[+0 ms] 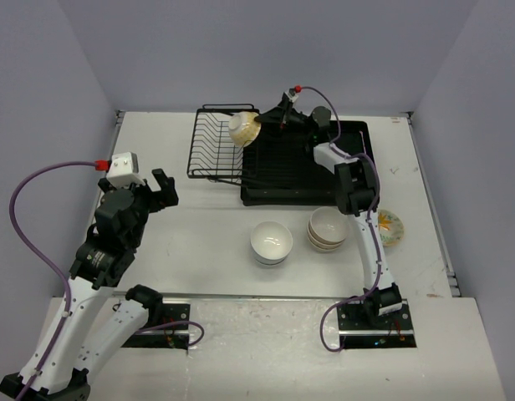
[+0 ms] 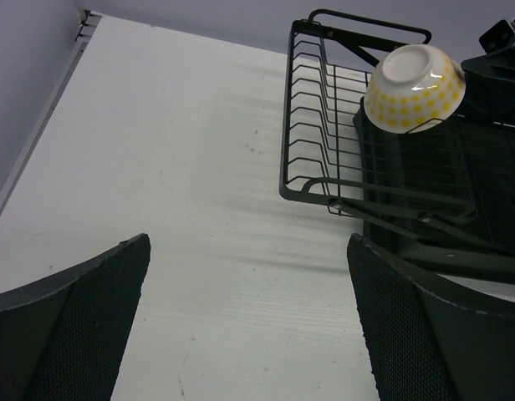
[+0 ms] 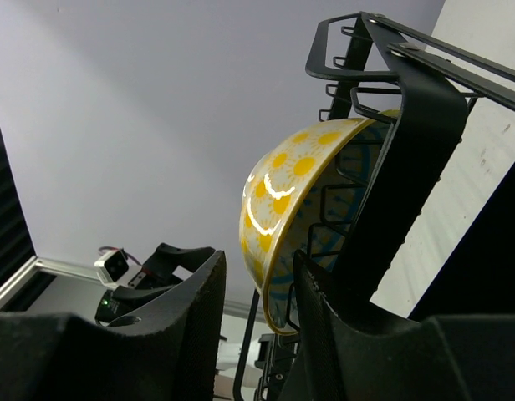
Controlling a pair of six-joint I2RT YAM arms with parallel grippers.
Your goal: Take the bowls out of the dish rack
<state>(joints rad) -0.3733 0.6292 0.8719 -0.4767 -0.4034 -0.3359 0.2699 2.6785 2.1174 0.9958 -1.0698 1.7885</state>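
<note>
rim of yellow-spotted bowl (image 3: 282, 184) between narrow-set jaws of right gripper (image 3: 257, 266), in dish rack (image 3: 408, 109); firm grip not discernible

Pale lilac walls (image 1: 266, 50) are closing in along the top, left and right of the overhead view. A white surface (image 1: 157, 159), lightly scuffed, is filling the middle. A metal strip (image 1: 430, 209) is running down its right edge. Soft, even light is falling over everything.
</note>
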